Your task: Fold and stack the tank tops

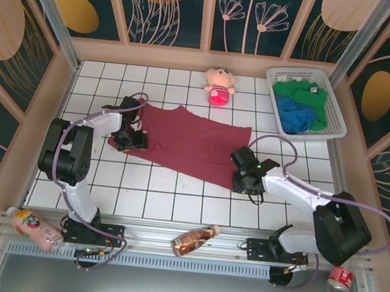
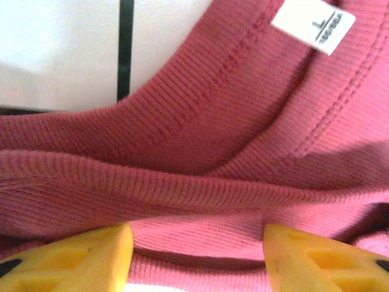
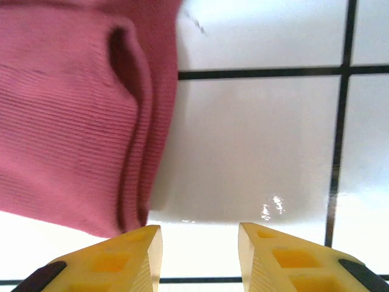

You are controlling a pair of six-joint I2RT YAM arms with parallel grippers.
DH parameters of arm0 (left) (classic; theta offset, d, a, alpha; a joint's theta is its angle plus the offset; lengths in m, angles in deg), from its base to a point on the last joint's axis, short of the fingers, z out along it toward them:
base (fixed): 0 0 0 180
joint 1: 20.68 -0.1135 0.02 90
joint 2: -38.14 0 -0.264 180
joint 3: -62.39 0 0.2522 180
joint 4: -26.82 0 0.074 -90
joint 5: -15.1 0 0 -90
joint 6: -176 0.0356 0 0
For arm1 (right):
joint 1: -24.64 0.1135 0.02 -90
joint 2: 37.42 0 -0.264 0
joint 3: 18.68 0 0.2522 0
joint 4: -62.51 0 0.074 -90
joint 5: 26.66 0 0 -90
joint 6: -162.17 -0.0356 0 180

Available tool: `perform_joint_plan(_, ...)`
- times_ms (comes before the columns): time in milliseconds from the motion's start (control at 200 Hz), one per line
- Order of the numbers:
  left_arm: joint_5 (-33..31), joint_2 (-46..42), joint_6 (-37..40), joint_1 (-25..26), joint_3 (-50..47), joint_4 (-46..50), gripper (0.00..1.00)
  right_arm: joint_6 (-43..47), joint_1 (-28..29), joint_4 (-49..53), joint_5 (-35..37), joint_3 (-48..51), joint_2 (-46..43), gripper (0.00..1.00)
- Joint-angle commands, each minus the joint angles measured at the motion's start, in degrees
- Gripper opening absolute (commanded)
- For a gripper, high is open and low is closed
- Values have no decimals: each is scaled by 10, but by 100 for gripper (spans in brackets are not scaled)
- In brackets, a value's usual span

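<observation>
The maroon tank top [image 1: 188, 142] lies spread flat across the middle of the tiled table [image 1: 175, 200]. My left gripper [image 1: 131, 139] is at its left end, by the neckline. In the left wrist view the left gripper [image 2: 197, 243] is open, its yellow fingers wide apart over a fold of maroon rib cloth [image 2: 200, 134] below the white neck label [image 2: 313, 24]. My right gripper [image 1: 242, 180] sits at the cloth's right lower corner. Its wrist view shows the right gripper [image 3: 200, 240] open over bare tile, with the maroon hem [image 3: 67, 121] just left of its fingers. The green tank top [image 1: 296, 90] and the blue tank top [image 1: 296, 115] lie in the basket.
A white basket [image 1: 336, 113] stands at the back right. A pink plush doll [image 1: 219, 85] sits behind the maroon cloth. Bottles lie along the near rail: one at the left [image 1: 31, 226], one in the middle [image 1: 195, 239], one at the right [image 1: 337, 285]. Wooden walls enclose the table.
</observation>
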Motion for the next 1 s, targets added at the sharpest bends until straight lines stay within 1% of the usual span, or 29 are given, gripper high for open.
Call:
perform_joint_plan(0,-10,-24,2,-3,23,64,61,21,-5,-2,11,-52,-28,38)
perform_joint_plan(70,-2,-27,-3,-3,62,83,61,35,-3,-45,-10,-75,-1,40)
perform_joint_plan(140,15,-22,-6,-3,82,73,61,44,0,-99,-32,-80,32,40)
perform_joint_plan(210,14,6,3,-3,96,63,61,54,1,-150,-38,-84,66,41)
perform_joint_plan(285,20,42,14,-3,112,41,61,67,-1,-183,-44,-90,108,41)
perform_joint_plan(435,18,94,35,-3,126,13,60,76,-2,-222,-59,-75,164,42)
perform_joint_plan(530,22,101,41,-3,102,9,59,77,-5,-204,-59,-62,185,42)
perform_joint_plan(640,23,83,42,-4,45,5,59,59,-4,-169,-62,-38,176,42)
perform_joint_plan(791,32,26,19,-3,-45,6,59,31,-1,-109,-64,-6,143,42)
perform_joint_plan(821,35,13,14,-3,-61,9,59,28,1,-96,-81,-3,134,42)
perform_joint_plan(911,34,-29,-8,-4,-115,16,60,20,8,-60,-86,4,110,42)
perform_joint_plan(966,49,-45,-22,0,-133,20,59,22,9,-40,-93,9,101,42)
perform_joint_plan(996,54,-69,-30,4,-145,19,59,24,11,-30,-101,13,98,42)
